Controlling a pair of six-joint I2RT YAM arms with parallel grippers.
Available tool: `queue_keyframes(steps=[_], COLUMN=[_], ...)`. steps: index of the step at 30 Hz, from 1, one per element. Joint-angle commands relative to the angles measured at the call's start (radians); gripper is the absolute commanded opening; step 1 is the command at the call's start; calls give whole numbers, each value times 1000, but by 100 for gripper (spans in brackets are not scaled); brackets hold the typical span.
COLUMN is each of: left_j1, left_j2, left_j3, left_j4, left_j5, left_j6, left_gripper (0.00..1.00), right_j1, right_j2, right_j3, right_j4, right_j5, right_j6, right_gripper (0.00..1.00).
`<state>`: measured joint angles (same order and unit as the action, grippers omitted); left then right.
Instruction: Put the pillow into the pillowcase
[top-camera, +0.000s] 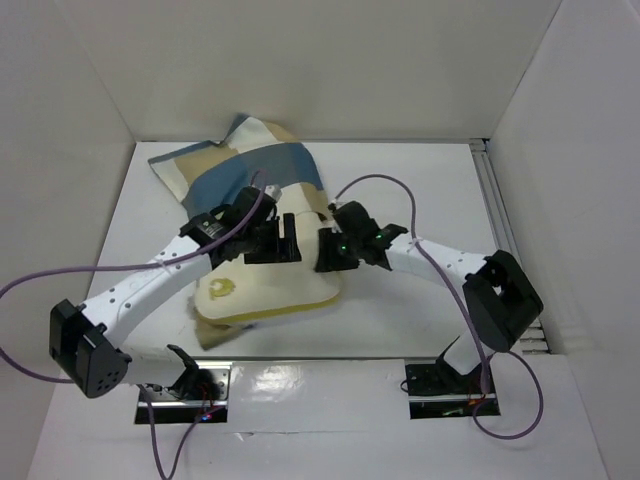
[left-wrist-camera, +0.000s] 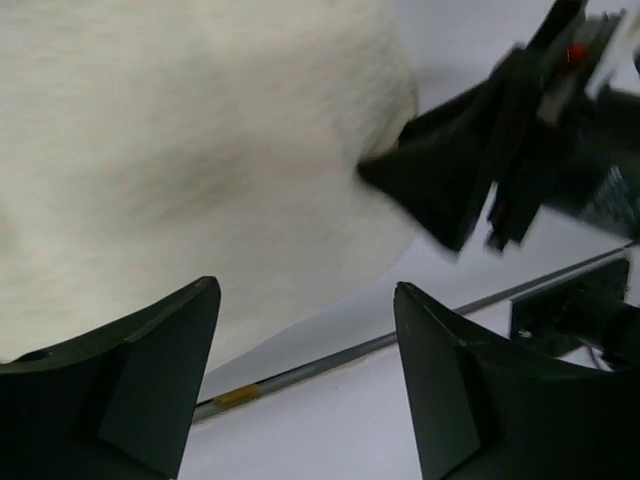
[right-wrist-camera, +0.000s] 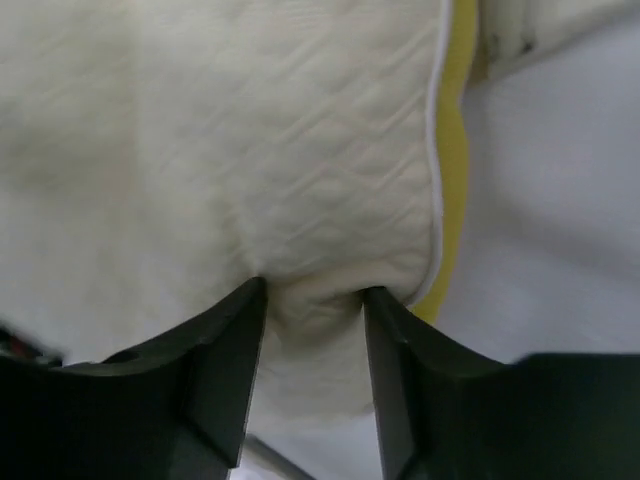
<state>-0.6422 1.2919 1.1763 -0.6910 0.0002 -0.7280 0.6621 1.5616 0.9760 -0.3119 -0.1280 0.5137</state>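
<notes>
White bench holds everything. The big cream pillow lies near the middle of the bench, a little toward 7 o'clock. The blue and tan checked pillowcase lies crumpled toward 11 o'clock and touches the far end of the pillow. I cannot tell if any of the pillow is inside it.

The left hand hangs over the pillow's far half. Its fingers are wide apart and hold nothing. The right hand is at the pillow's 3 o'clock side. Its fingers are close together and pinch a fold of the pillow. A yellow edge runs just beside that pinch. A small yellow round mark sits on the pillow toward 8 o'clock.
</notes>
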Motion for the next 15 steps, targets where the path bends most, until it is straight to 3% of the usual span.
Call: queue_keyframes(steps=[1,4,9,15], left_j1=[-28,-47,-99,-131], left_j2=[55,109,173,343], left_j3=[78,89,80,121], left_j4=[-99,-143,-168,-99], left_j5=[-127,-202,-351,-365], left_j6=[58,67,55,55], left_gripper=[85,94,100,100], right_j1=[71,-22,-166,-228], right_j2=[-26,-118,-176,-160], right_j3=[99,27,-89,-143], right_j4=[50,40,17,71], right_j5=[-23,-22,-99,-166], right_j6=[-1,-11,-44,-44], right_gripper=[66,87,88,88])
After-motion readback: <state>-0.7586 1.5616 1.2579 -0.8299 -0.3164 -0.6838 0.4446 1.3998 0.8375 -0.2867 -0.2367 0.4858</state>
